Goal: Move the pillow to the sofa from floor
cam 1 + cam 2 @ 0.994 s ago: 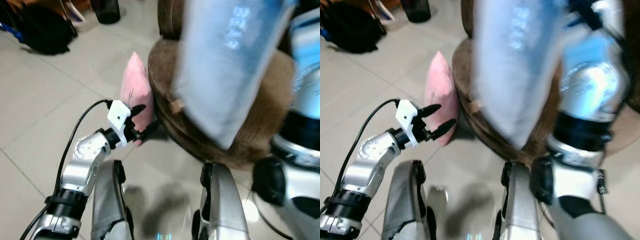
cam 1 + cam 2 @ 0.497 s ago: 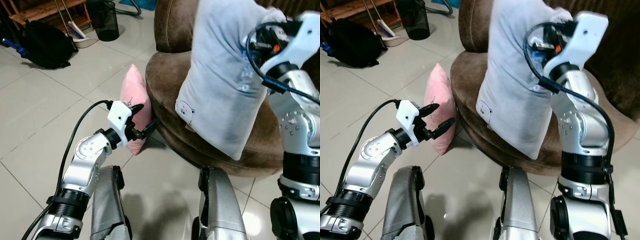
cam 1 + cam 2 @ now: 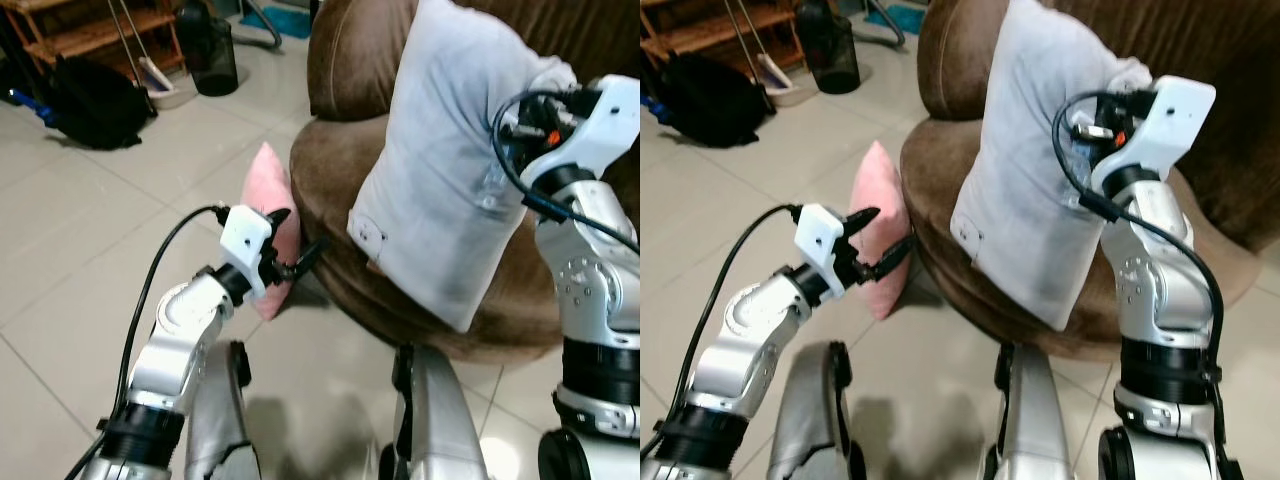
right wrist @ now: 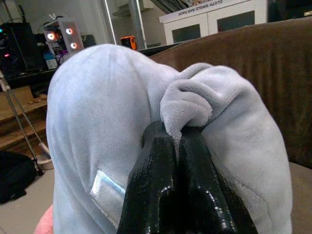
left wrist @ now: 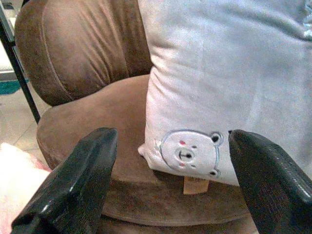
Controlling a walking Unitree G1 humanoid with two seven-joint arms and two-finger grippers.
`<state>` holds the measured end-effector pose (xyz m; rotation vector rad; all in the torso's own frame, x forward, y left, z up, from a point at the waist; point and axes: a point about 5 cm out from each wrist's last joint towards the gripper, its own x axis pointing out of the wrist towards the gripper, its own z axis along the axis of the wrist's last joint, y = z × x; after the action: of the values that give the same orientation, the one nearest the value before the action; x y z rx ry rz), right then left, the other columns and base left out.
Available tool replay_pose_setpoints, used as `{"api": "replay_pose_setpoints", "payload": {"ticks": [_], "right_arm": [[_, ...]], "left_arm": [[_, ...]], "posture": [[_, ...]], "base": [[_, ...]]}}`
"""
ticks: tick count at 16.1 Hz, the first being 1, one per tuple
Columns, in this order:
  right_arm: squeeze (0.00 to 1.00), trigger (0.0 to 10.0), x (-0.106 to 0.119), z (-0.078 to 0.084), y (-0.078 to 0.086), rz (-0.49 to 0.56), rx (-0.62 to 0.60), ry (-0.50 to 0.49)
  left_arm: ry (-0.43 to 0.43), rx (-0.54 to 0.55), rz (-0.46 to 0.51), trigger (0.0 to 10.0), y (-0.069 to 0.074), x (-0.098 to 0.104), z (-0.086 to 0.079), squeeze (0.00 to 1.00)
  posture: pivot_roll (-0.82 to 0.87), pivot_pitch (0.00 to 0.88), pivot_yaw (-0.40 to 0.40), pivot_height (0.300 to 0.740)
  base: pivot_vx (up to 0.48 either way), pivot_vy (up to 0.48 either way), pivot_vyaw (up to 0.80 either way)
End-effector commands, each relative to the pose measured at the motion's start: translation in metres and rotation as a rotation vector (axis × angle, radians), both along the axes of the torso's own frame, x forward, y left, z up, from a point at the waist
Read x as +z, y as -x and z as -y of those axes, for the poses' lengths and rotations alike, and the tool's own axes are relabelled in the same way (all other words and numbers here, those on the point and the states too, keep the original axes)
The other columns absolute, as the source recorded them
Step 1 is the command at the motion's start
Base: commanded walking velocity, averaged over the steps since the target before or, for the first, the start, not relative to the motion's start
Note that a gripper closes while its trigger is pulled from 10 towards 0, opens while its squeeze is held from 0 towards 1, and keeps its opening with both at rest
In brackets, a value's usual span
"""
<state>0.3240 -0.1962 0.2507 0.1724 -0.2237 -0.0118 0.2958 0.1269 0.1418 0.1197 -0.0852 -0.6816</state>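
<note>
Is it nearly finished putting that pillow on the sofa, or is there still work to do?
Mostly done: the grey pillow is off the floor and resting on the brown sofa seat. In hand: the right gripper is shut on a pinch of the pillow's top corner. Left: empty. The left gripper hangs open near a pink pillow on the floor beside the sofa.

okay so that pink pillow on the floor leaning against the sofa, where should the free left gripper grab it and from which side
Grip the pink pillow by its upper edge, coming from above and the floor side. It stands on edge against the sofa, so that thin top is exposed while the far face is blocked. The left gripper, open, hovers beside it.
</note>
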Motion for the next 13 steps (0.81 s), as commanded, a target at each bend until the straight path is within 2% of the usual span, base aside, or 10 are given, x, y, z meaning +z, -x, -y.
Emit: {"api": "replay_pose_setpoints", "payload": {"ticks": [1, 9, 13], "right_arm": [[0.0, 10.0, -0.011, -0.007, -0.001, -0.057, 0.017, 0.005], [0.0, 10.0, -0.013, -0.014, 0.003, -0.057, 0.019, -0.01], [0.0, 10.0, -0.023, -0.017, 0.012, -0.075, 0.009, -0.039]], "left_arm": [[-0.017, 0.006, 0.007, 10.0, 0.002, 0.004, 0.0, 0.0], [-0.056, 0.02, -0.01, 10.0, 0.004, 0.004, -0.001, 0.0], [-0.049, 0.037, 0.003, 10.0, 0.006, 0.006, 0.001, 0.0]], "posture": [[0.0, 0.052, -0.004, 0.54], [-0.01, 0.043, 0.005, 0.61], [-0.02, 0.049, 0.011, 0.65]], "base": [[0.0, 0.0, 0.0], [0.0, 0.0, 0.0], [0.0, 0.0, 0.0]]}}
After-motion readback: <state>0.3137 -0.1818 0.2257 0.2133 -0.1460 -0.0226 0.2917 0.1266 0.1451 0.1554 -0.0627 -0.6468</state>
